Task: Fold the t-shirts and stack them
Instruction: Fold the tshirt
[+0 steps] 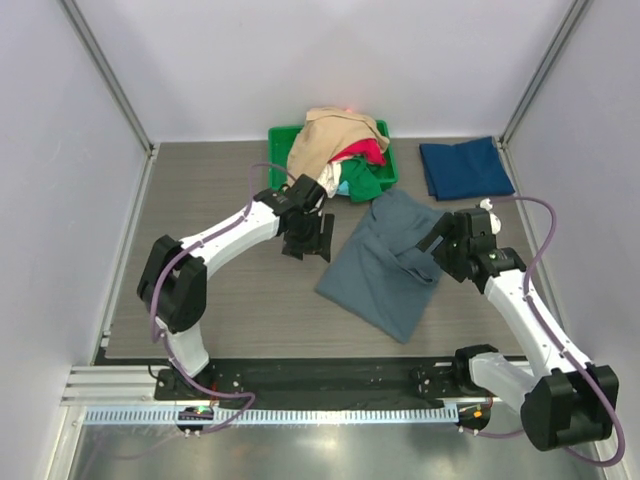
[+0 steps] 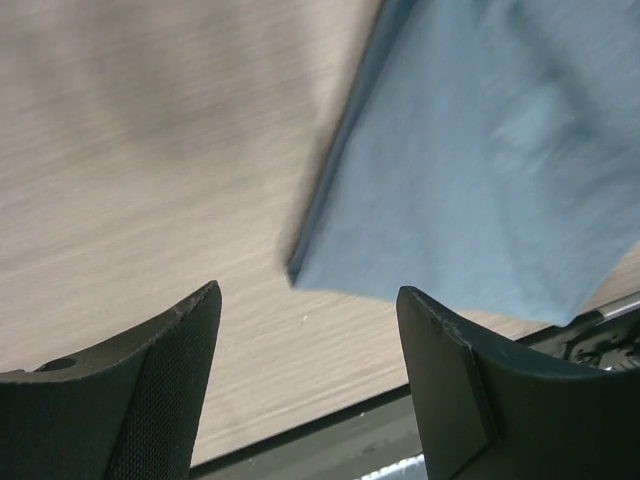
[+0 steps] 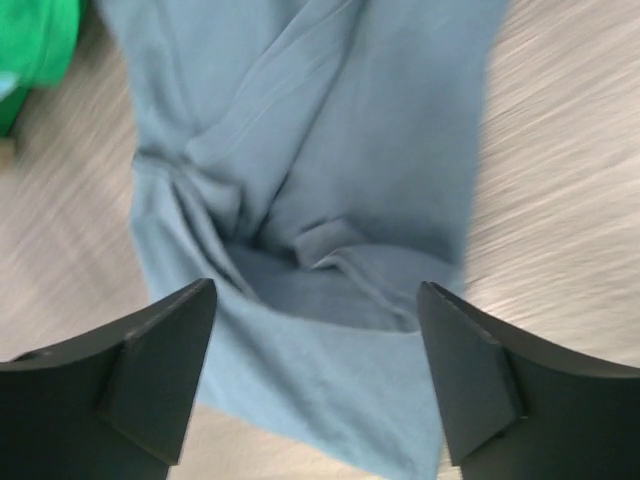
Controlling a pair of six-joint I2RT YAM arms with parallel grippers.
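A large slate grey-blue t-shirt (image 1: 385, 270) lies partly folded and rumpled in the middle of the table, a fold bunched on its right side (image 3: 300, 240). My left gripper (image 1: 312, 240) hovers just left of it, open and holding nothing; the left wrist view shows the shirt's corner (image 2: 470, 170) beyond the gripper (image 2: 310, 290). My right gripper (image 1: 432, 240) hangs open over the shirt's right edge, with cloth below the gripper (image 3: 315, 288) but none between its fingers. A folded dark navy-teal t-shirt (image 1: 465, 168) lies at the back right. Tan (image 1: 330, 135), red (image 1: 365, 152) and green (image 1: 362, 182) tees are piled together.
The green plastic bin (image 1: 282, 135) at the back centre holds the pile of tees, which spills over its front rim. White walls and metal posts close in the table on three sides. A dark rail (image 1: 300, 375) runs along the near edge by the arm bases.
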